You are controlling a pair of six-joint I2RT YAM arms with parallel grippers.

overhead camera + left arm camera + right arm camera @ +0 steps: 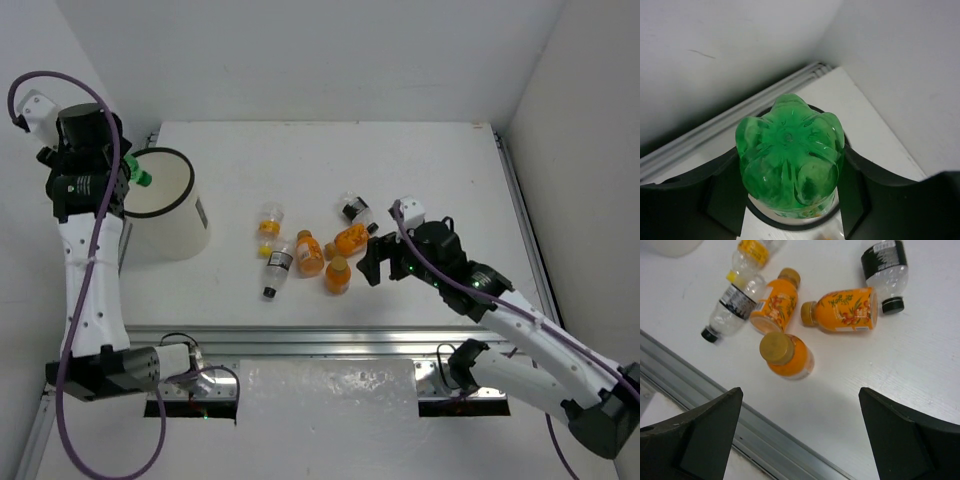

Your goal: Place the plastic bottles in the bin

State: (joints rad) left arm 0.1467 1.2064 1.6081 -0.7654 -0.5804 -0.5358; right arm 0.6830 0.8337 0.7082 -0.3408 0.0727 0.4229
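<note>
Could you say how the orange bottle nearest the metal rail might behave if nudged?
The orange bottle appears to stand upright, so a high push could tip it; its round body might then roll. Its smooth sides may slip when gripped.

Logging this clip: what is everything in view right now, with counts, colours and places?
bin: one, white with black rim, left side of table
green bottle: one, green, held over the bin
orange bottles: three, orange, clustered mid-table
clear bottles: three; one yellow-labelled, two black-labelled; around the orange ones
table: one, white
left end effector: black, shut on the green bottle
right end effector: black, open, beside the orange bottles
</note>
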